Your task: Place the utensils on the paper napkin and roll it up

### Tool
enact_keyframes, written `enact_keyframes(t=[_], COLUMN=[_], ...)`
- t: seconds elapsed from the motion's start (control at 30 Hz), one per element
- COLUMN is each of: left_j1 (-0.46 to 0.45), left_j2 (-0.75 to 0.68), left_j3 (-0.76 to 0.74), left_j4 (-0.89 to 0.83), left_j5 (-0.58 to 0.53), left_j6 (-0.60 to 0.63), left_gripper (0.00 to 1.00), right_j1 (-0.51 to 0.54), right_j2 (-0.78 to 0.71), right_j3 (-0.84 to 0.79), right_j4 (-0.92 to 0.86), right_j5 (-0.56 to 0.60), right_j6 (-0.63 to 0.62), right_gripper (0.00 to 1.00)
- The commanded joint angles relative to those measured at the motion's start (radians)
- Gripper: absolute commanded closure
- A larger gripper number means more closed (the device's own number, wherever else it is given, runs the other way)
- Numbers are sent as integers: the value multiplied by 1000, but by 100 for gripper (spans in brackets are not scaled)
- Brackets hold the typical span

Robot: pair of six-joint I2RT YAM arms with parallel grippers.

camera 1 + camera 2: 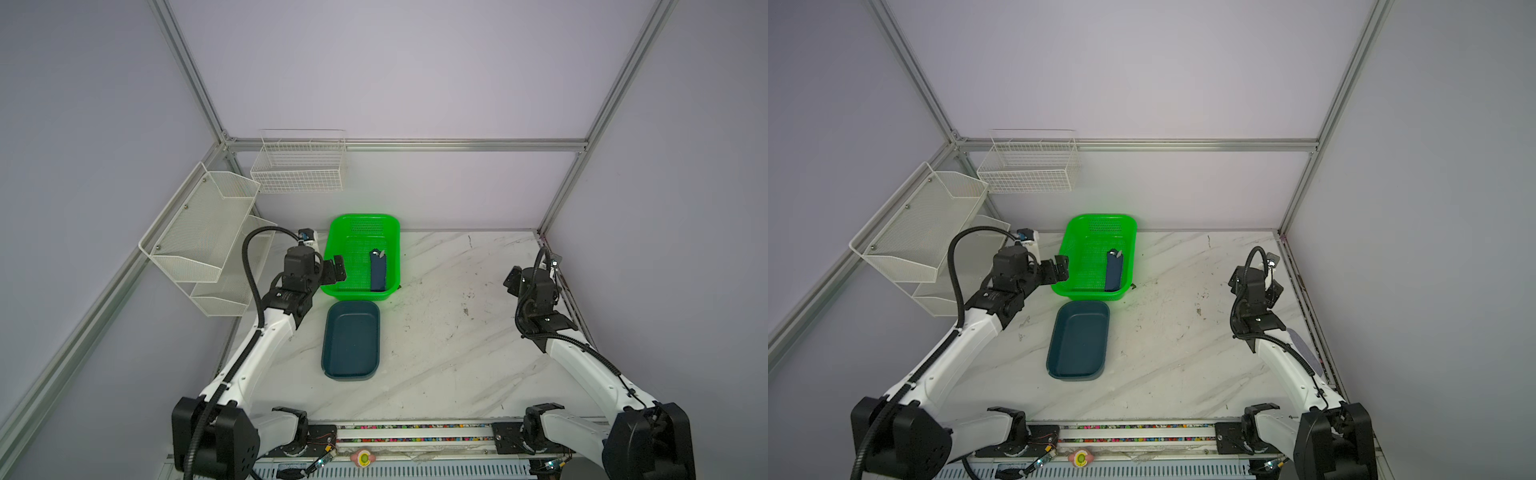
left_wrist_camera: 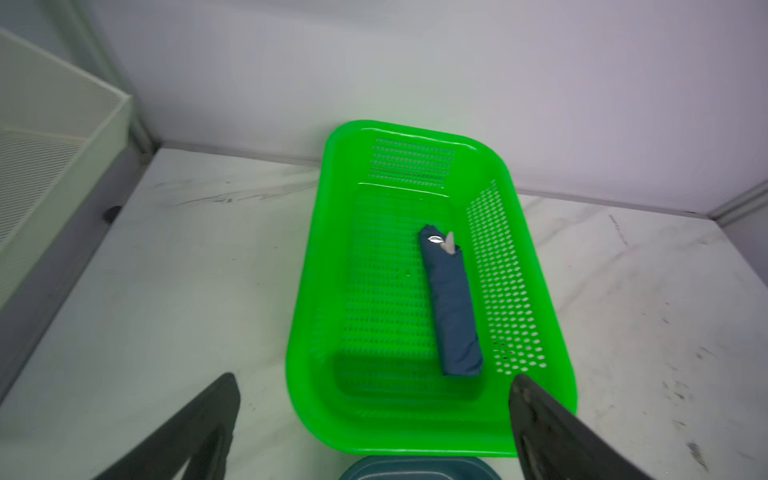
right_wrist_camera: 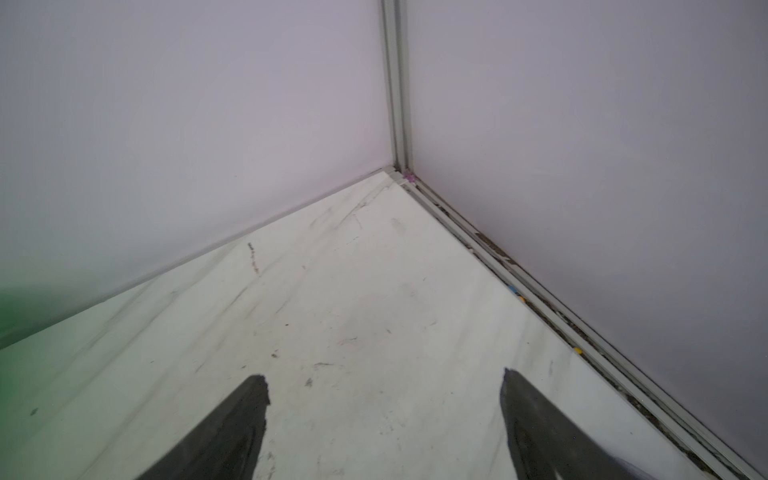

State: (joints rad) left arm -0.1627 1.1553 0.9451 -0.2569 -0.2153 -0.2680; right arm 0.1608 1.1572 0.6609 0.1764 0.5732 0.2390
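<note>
The marble table [image 1: 457, 332] carries little. The left gripper [image 1: 338, 269] hangs at the left rim of the green basket [image 1: 357, 296] with its jaws spread wide and nothing between them. The right gripper [image 3: 384, 374] is likewise spread and empty, well apart near the far right corner. The teal tray [image 1: 328, 332] just in front of the basket is bare. The paper napkin [image 1: 378, 272] lies rolled into a tight bundle inside the basket, lengthwise beside its right wall, so the task looks essentially done. The utensils [image 2: 442, 243] show only as silver tips poking from the roll's far end. The risks are small: nothing pins the paper, so it may spring loose, and a left arm swing that clips the rim could jolt the basket and slide the metal out of that open end.
</note>
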Motion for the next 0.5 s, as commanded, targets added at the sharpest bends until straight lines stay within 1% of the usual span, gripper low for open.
enact_keyframes(t=[0.0, 0.03, 0.1, 0.17, 0.23, 0.3, 0.37, 0.47], left_j1=[24, 43, 66, 69, 78, 84, 90, 101], left_j2=[-77, -89, -86, -66, -41, -18, 9, 76], left_j3=[-145, -190, -271, -331, -388, -415, -417, -423], left_j4=[125, 159, 245, 311, 423, 511, 524, 570], left_j5=[-273, -273, -255, -299, -312, -305, -302, -282], left_j6=[18, 29, 107, 147, 172, 196, 216, 263], left_gripper=[0, 0, 0, 0, 0, 0, 0, 0], right_j1=[-5, -10, -14, -16, -24, -27, -30, -34], right_j2=[57, 96, 170, 231, 288, 339, 385, 463], right_j3=[-66, -83, -102, -114, -143, -150, -145, -160], right_j4=[268, 329, 434, 523, 645, 720, 775, 916], right_j5=[76, 61, 22, -17, -85, -144, -205, -275], right_j6=[-118, -140, -187, -212, -231, -244, -254, -275], right_gripper=[10, 9, 7, 7, 7, 7, 7, 7])
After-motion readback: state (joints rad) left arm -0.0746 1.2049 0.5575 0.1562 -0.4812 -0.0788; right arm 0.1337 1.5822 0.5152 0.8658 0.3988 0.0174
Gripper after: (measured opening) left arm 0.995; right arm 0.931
